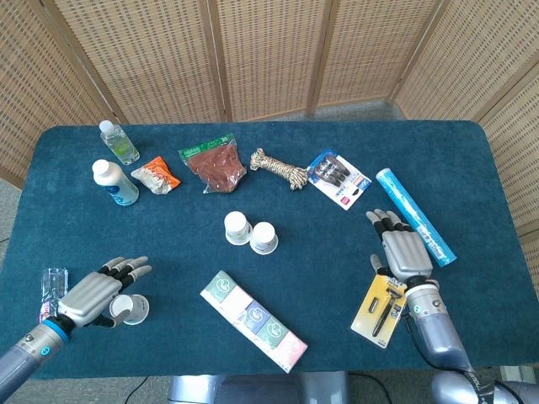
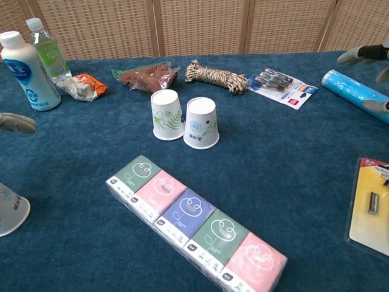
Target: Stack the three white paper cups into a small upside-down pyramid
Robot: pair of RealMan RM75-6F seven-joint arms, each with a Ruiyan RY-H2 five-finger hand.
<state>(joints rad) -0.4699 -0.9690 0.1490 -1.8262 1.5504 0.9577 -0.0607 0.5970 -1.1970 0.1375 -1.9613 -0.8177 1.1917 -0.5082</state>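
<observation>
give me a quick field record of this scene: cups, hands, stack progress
paired cups: two paper cups upside down, side by side at table centre
third cup: paper cup upside down, near the left front edge
left hand: fingers spread over the third cup, holding nothing
right hand: open above the razor pack
stack: not yet begun

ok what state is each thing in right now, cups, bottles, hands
two paper cups: upside down, side by side, touching
third paper cup: upside down, apart, under the left hand's fingers
left hand: fingers spread, holding nothing
right hand: fingers spread, holding nothing
white bottle: upright, capped
clear bottle: upright, capped
flattened bottle: lying flat
tissue pack: sealed, lying flat
razor pack: sealed, lying flat
</observation>
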